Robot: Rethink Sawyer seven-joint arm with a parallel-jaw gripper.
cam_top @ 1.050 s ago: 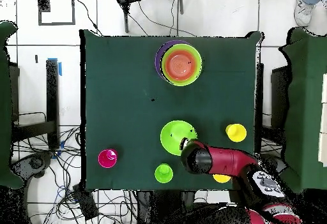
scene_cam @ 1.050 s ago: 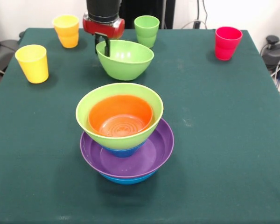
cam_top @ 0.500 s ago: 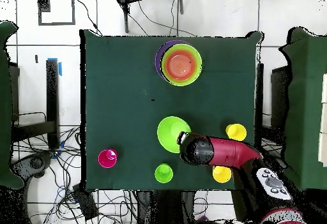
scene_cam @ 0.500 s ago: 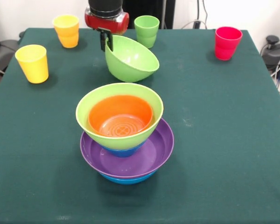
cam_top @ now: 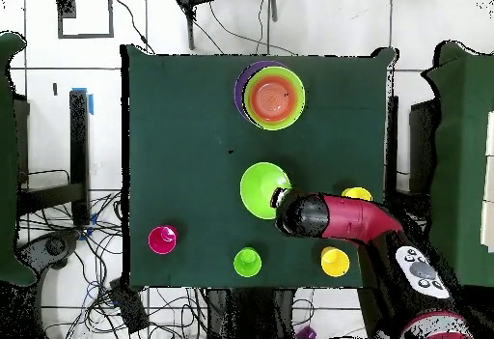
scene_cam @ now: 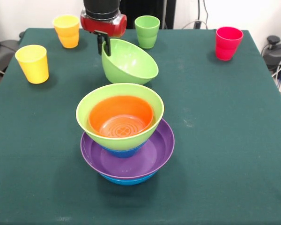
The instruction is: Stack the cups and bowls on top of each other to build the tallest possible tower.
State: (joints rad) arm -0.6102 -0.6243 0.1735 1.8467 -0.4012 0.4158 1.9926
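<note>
My gripper (scene_cam: 103,46) (cam_top: 279,200) is shut on the far-left rim of a light green bowl (scene_cam: 129,61) (cam_top: 263,189), which hangs tilted above the table. In front of it stands the tower (scene_cam: 126,140) (cam_top: 271,97): an orange bowl (scene_cam: 121,117) inside a light green bowl (scene_cam: 91,124), on a small blue bowl, a purple bowl (scene_cam: 145,159) and a blue bowl at the bottom. Four cups stand along the back: yellow (scene_cam: 33,63), orange-yellow (scene_cam: 67,31), light green (scene_cam: 147,31) and red (scene_cam: 228,43).
In the overhead view the arm (cam_top: 352,222) reaches in from the lower right over the yellow cup (cam_top: 356,194). The green table cloth (scene_cam: 225,140) ends at edges on all sides, with cables on the floor beyond.
The held green bowl has gone from resting level on the table to lifted and tilted, and has moved toward the tower. The tower and cups have stayed put.
</note>
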